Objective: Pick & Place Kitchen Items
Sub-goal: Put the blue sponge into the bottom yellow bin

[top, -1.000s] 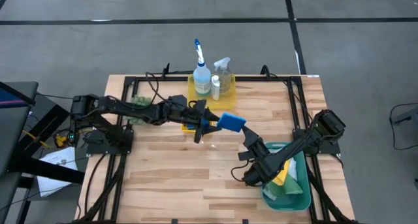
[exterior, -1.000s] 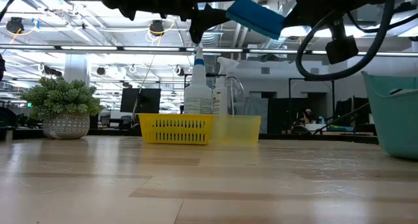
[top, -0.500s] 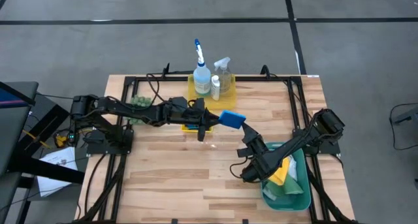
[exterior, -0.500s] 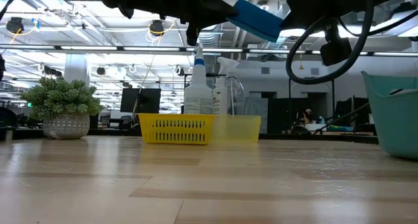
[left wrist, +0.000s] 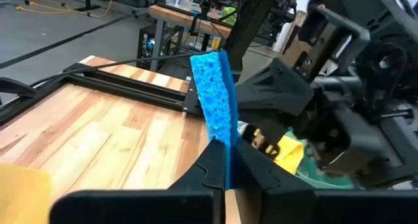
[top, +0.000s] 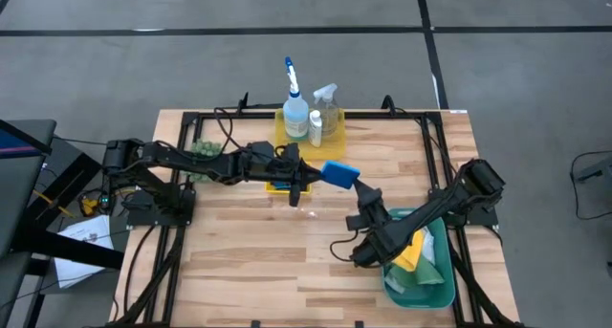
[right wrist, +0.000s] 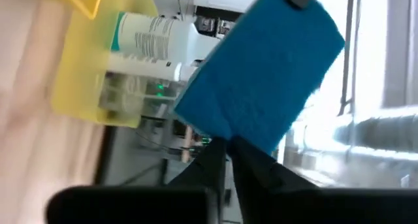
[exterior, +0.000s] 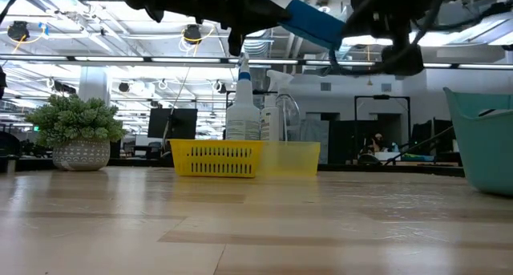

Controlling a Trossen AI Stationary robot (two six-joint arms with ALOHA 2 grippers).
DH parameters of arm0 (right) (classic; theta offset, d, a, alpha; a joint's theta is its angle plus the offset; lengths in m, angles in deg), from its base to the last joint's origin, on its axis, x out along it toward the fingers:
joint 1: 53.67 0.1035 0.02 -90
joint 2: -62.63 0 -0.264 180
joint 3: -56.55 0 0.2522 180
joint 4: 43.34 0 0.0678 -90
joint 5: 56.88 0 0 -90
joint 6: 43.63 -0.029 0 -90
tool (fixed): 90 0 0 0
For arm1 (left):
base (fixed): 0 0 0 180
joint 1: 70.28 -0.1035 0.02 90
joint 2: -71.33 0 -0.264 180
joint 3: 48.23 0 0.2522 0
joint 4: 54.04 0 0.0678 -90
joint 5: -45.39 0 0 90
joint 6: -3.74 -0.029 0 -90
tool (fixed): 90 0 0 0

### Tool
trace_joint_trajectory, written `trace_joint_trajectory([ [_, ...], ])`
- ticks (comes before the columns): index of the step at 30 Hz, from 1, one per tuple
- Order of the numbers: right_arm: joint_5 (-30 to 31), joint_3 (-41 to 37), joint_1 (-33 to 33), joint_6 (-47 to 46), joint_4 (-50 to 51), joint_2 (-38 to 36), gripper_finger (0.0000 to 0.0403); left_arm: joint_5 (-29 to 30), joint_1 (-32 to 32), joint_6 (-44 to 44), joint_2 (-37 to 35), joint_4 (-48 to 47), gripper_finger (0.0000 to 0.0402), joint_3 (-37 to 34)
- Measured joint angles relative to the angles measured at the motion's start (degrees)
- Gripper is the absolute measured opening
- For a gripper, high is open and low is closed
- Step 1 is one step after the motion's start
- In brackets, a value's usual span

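Wooden table [top: 249,242], sponge [top: 339,173] handover midair.
Left gripper [top: 308,178] and right gripper [top: 358,190] both pinch it; next, one must release.

Overhead view. Wooden table [top: 239,261] fills the lower centre of the frame, bordered by a black frame. Left arm reaches from the left edge toward centre; its gripper [top: 308,178] grips one end of a blue sponge [top: 339,173], held above the table. Right arm extends from the right edge, its gripper [top: 361,198] touching the sponge's lower right. Yellow tray [top: 283,129] at upper centre holds a blue-white spray bottle [top: 294,102] and clear spray bottle [top: 328,105]. Teal bin [top: 406,292] at lower right contains yellow cloth [top: 411,252] and green cloth [top: 429,270].
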Motion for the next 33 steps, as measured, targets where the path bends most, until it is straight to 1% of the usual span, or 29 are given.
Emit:
trace_joint_trajectory([
  [3,-1.0,1.2,0.6,-4.3,0.1,-1.1,0.0047,1.9,0.0,-0.1,0.0,0.0,0.0004,0.0],
  [6,-2.5,2.2,1.3,-8.5,-0.1,-3.1,0.0086,2.2,-0.5,-0.1,0.0,0.0,0.0004,0.0],
  [9,-4.1,2.2,2.1,-14.0,-0.5,-6.3,0.0132,2.2,-0.5,-0.1,0.0,0.0,0.0004,0.0],
  [15,-6.4,2.3,4.6,-26.4,-0.4,-13.5,0.0238,2.7,-0.8,-0.2,0.1,-0.6,0.0004,0.0],
  [18,-6.5,2.3,6.4,-30.7,-0.4,-16.1,0.0274,3.9,-0.8,-0.2,0.1,-0.8,0.0004,0.0],
  [22,-2.6,2.3,8.9,-38.6,0.0,-19.2,0.0290,6.5,-0.8,-0.1,0.1,-1.0,0.0004,0.0],
  [28,-1.5,2.3,12.5,-46.8,3.5,-22.0,0.0291,14.0,-1.0,1.4,0.1,-1.1,0.0004,-0.8],
  [33,-1.0,2.2,13.9,-51.6,6.3,-22.4,0.0291,13.5,-1.6,4.2,0.1,-0.9,0.0004,-0.9],
])
